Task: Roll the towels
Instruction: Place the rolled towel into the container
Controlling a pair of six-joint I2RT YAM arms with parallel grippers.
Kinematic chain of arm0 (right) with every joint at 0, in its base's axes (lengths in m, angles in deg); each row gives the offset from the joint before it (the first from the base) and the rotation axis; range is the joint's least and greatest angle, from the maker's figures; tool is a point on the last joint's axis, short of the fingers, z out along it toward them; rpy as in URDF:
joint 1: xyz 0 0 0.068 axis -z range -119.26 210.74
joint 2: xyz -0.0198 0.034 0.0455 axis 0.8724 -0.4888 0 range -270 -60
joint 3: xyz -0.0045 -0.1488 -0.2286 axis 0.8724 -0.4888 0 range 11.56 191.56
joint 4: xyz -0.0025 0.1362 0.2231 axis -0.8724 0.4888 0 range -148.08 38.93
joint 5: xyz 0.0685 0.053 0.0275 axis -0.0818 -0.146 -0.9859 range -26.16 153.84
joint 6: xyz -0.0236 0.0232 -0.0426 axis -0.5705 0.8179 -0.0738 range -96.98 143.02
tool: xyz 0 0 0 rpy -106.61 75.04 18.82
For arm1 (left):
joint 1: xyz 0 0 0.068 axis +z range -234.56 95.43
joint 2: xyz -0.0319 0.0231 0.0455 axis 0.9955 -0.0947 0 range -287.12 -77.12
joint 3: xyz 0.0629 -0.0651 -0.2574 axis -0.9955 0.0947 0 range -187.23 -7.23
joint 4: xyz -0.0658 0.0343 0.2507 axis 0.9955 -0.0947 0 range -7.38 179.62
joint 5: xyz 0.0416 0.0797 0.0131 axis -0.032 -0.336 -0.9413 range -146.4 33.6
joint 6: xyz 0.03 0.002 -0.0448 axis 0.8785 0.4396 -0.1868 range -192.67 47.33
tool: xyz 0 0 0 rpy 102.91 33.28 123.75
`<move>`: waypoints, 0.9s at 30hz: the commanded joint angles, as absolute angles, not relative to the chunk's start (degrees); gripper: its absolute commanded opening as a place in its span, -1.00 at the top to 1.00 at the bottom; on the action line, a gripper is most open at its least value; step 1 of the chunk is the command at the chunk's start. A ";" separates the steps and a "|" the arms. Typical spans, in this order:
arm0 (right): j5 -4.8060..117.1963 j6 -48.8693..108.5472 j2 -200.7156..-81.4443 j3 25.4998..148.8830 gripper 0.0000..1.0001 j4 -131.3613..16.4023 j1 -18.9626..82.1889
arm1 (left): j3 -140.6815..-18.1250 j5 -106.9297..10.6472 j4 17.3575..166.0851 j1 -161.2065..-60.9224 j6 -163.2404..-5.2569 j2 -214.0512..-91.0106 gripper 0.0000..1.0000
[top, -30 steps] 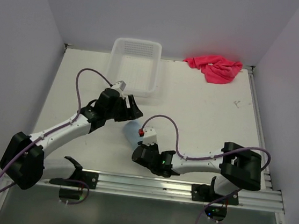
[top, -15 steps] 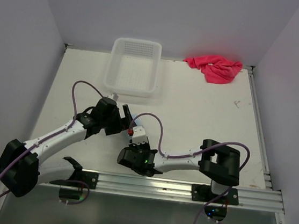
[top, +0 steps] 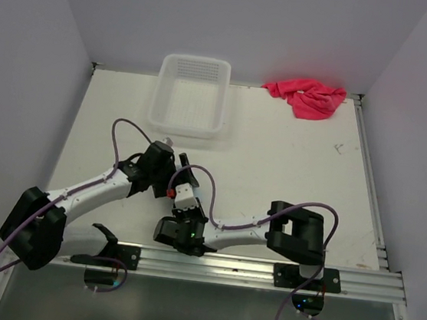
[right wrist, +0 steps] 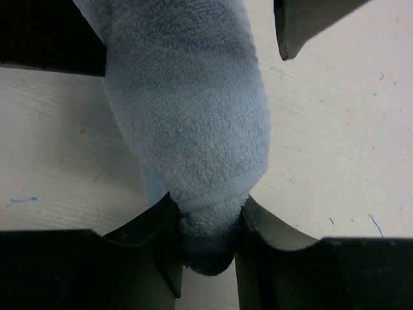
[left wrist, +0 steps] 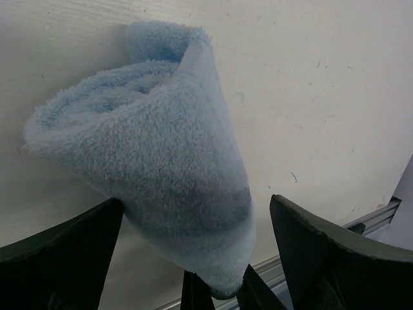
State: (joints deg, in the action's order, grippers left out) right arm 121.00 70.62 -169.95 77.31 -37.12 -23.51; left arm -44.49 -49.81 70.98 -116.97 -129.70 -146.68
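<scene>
A light blue towel (left wrist: 155,161), rolled into a thick roll, lies on the white table near the front edge. It also shows in the right wrist view (right wrist: 193,110). In the top view both grippers hide it. My right gripper (right wrist: 205,223) is shut on the roll's near end. My left gripper (left wrist: 197,203) is open and straddles the roll from the other side, one finger (left wrist: 64,252) against its side. In the top view the left gripper (top: 179,168) and right gripper (top: 180,191) meet left of centre. A crumpled pink towel (top: 307,96) lies at the back right.
A white plastic basket (top: 191,96) stands at the back, left of centre. The aluminium rail (top: 263,270) runs along the front edge just in front of the right gripper. White walls close in the table on the left, right and back.
The right arm has swung left and nearer the front rail with the towel's end. The left gripper has followed toward the front. The blue towel, visible a second ago, is now covered in the top view.
</scene>
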 commanded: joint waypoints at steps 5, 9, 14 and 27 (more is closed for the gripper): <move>128.43 72.51 -173.81 82.39 0.67 -34.44 -25.48 | -44.32 -50.07 69.93 -119.10 -129.80 -149.54 -0.99; 130.63 72.16 -174.96 84.41 0.67 -32.85 -26.36 | -44.67 -49.81 68.79 -119.81 -129.10 -150.95 -0.99; 131.69 71.89 -176.01 85.21 0.67 -32.41 -27.06 | -44.59 -50.16 66.51 -120.43 -128.30 -151.66 -0.97; 130.98 67.41 -177.07 84.86 0.51 -37.07 -28.20 | -43.36 -49.55 68.17 -121.22 -127.08 -158.24 -0.22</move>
